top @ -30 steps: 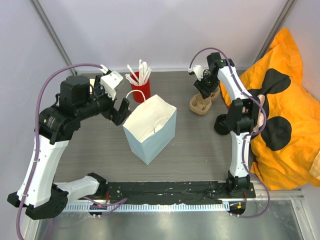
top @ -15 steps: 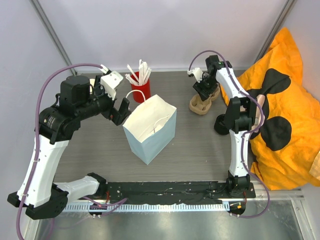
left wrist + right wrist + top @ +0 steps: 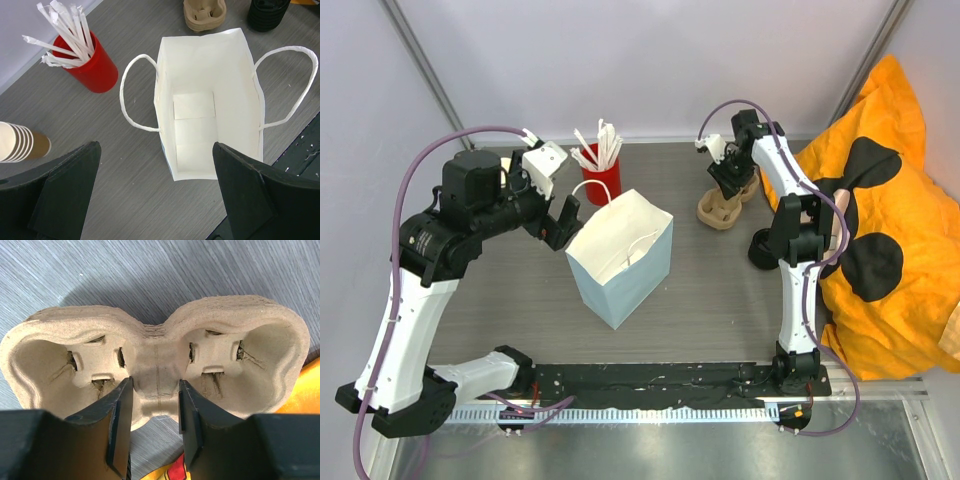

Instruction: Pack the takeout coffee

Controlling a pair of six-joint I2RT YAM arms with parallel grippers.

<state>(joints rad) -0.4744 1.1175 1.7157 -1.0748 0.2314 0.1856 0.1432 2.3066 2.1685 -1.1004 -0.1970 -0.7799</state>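
A stack of tan kraft paper cups [image 3: 22, 142] with white insides lies at the left edge of the left wrist view; the top view hides it behind my left arm. A light blue paper bag [image 3: 620, 255] stands open mid-table, empty [image 3: 210, 115]. My left gripper [image 3: 555, 215] is open and empty, hovering beside the bag's left side [image 3: 155, 146]. My right gripper [image 3: 725, 183] is at the back right, its jaws closed on the centre ridge of the moulded cardboard cup carrier [image 3: 160, 355], which rests on the table [image 3: 718, 210].
A red cup of white wrapped sticks [image 3: 601, 178] stands behind the bag [image 3: 92, 65]. A black round object [image 3: 763, 248] sits by the right arm. An orange cushion with black spots [image 3: 890, 230] fills the right side. The bag's handles [image 3: 132, 95] splay outward.
My right gripper has dropped slightly onto the cup carrier and nudged it a little. The left arm and the bag have not moved.
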